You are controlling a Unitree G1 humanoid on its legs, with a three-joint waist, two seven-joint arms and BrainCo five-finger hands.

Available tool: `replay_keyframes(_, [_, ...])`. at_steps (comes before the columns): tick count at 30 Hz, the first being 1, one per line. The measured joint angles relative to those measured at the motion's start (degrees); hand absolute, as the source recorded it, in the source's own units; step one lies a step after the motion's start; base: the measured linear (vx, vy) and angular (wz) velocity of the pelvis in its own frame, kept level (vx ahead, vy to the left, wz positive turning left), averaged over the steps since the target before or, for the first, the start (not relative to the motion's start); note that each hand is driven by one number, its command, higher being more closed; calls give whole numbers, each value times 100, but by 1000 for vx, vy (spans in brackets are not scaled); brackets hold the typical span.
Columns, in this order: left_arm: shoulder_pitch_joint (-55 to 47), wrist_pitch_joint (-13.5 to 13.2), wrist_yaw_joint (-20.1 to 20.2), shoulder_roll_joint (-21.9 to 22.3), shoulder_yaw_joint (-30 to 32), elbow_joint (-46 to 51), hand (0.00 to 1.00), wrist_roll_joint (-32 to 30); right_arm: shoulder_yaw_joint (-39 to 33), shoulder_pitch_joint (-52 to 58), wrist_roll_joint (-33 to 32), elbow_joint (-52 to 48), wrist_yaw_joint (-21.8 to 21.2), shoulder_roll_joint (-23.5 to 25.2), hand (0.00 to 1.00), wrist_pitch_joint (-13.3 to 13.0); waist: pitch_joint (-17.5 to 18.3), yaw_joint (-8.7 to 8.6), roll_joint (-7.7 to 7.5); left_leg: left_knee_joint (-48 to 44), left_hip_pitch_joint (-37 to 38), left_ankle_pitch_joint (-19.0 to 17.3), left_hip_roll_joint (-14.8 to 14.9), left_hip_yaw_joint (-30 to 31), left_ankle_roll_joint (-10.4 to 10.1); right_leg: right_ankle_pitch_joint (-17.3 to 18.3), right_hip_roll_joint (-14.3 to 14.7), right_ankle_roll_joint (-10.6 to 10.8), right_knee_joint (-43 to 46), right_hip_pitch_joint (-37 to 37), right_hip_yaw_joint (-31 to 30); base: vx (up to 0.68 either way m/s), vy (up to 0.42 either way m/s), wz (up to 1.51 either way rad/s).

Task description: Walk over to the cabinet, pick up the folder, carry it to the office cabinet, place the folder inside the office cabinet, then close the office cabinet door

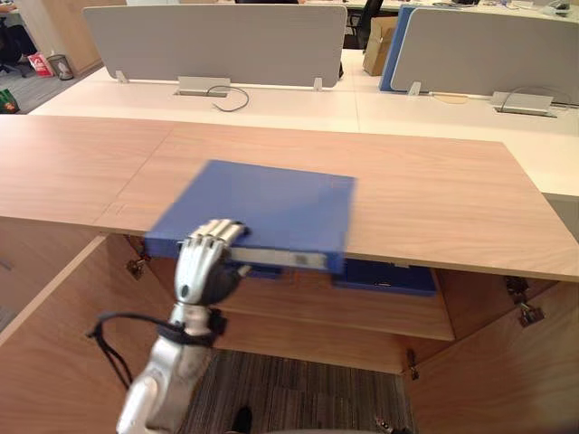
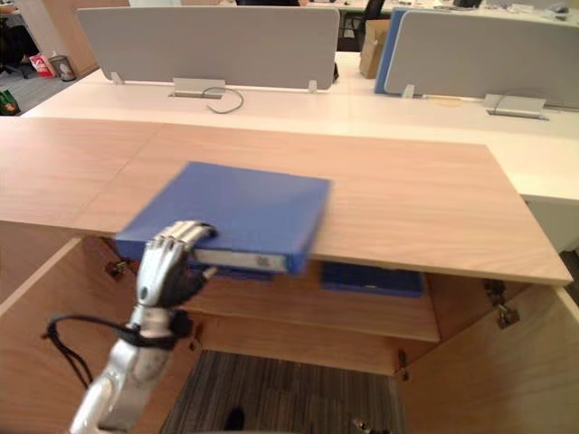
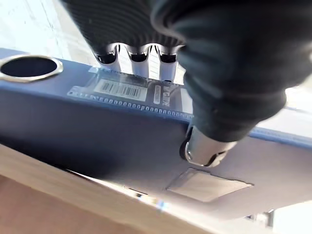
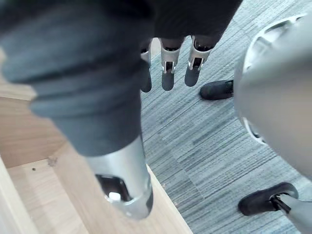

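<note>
blue folder (image 1: 262,212): held just above the wooden worktop (image 1: 434,199) of the cabinet, near its front edge, with the spine turned toward the robot and overhanging that edge.
spine label (image 3: 119,90): a pale strip with a barcode is seen on the spine, and a metal-rimmed finger hole (image 3: 29,68) is set further along the same face.
left robot hand (image 1: 204,267): raised to the folder's spine from below the worktop edge; the fingers are curled over the top cover and the thumb is pressed against the blue face below the label, so the folder is grasped at its overhanging edge.
right robot hand (image 4: 167,75): hung low over the grey striped carpet (image 4: 195,146), with fingers relaxed and nearly straight; nothing is held.
cabinet doors: the left door (image 1: 54,344) and the right door (image 1: 507,371) are swung open toward the robot, and the inside is exposed.
inner shelf (image 1: 362,316): placed just under the worktop; other blue folders (image 1: 389,276) are laid on it, below and to the right of the grasped one.
background: white desks (image 1: 298,108) with grey divider screens (image 1: 217,45) are seen behind the worktop, and a loose cable (image 1: 231,98) is looped on the nearer desk.
</note>
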State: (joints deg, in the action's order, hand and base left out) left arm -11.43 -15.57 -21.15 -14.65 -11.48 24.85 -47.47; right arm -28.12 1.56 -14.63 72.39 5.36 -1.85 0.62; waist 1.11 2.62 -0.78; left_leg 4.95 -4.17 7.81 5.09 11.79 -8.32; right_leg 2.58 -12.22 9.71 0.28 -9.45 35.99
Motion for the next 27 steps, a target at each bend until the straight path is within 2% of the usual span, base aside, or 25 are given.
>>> replay_keyframes(3, [-138,-206,227,239,-114,390,100,744,12,21,-13,48,-9,4,0,-9,7,-8,9,1,1,0,12,-6,0,2,6,-1,13,10,-11,0,0,0])
replay_keyframes(6, [-287,-228,269,377,-9,692,100,1302,94,47,-134,104,-13,-2,0,-46,-2,-4,-5,2,0,0,24,-10,1,5,7,0,39,29,-30,-19,11,-2])
replay_keyframes(9, [-472,-224,269,453,113,996,100,1880,585,55,-368,90,-16,-27,0,-109,-16,-8,-33,2,-1,0,55,-103,0,5,13,-2,67,98,-133,-20,17,-12])
replay_keyframes(13, [-619,-224,258,558,174,1260,100,2146,1260,87,-510,-211,-16,-32,0,-302,-17,-16,-66,1,-17,-14,162,-380,-16,-19,48,-35,114,333,-444,-7,13,-35])
replay_keyframes(18, [-619,-251,260,639,169,1342,100,2359,1707,149,-669,-642,-15,18,0,-380,-7,-86,-87,1,43,-49,253,-696,-30,-63,87,-92,117,494,-773,1,9,-35])
replay_keyframes(21, [-631,-256,275,664,177,1420,100,2510,1940,254,-668,-1127,-14,33,0,-398,7,-94,-87,0,51,-64,337,-932,-42,-120,138,-153,123,653,-1027,-9,18,-44])
replay_keyframes(24, [-658,-252,409,663,179,1427,100,2856,2147,534,-658,-2104,-17,33,0,-418,5,-230,-92,0,209,-102,363,-1128,-17,-144,143,-171,136,657,-1241,-28,25,-36])
replay_keyframes(25, [-668,-253,572,656,195,1428,100,3255,2144,675,-660,-2595,-24,30,0,-452,10,-255,-79,1,286,-135,369,-1245,-14,-148,134,-177,159,682,-1371,-30,35,-35])
replay_keyframes(26, [-669,-255,606,656,198,1429,100,3333,2143,707,-660,-2672,-25,28,0,-462,10,-262,-79,1,300,-139,370,-1267,-16,-150,133,-177,163,691,-1399,-42,55,-50])
replay_keyframes(27, [-671,-260,829,653,237,1432,100,3904,2142,756,-667,-3004,-33,30,0,-501,18,-293,-77,1,334,-158,382,-1401,-13,-161,132,-185,186,762,-1539,-32,35,-38])
